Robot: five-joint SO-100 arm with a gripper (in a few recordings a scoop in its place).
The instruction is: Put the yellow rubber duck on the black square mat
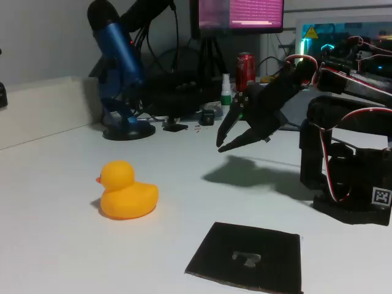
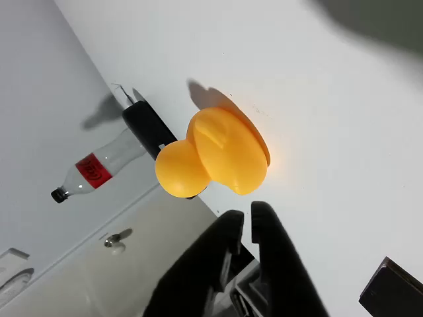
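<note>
A white table (image 1: 55, 245) fills the fixed view, with a cluttered desk edge behind it: a blue microphone (image 1: 116, 55) on a round stand at upper left, a red can (image 1: 245, 69) near the top centre, a lit monitor (image 1: 239, 13) above. The yellow rubber duck (image 1: 125, 191) sits at centre left, beak pointing left. The black square mat (image 1: 248, 256) lies flat at bottom centre, well apart from the duck. My arm reaches in from the right; my pincer (image 1: 224, 141) hangs above the table, tilted down-left, its jaws nearly together and holding nothing. In the wrist view the duck (image 2: 218, 153) lies just beyond my fingertips (image 2: 248, 214).
</note>
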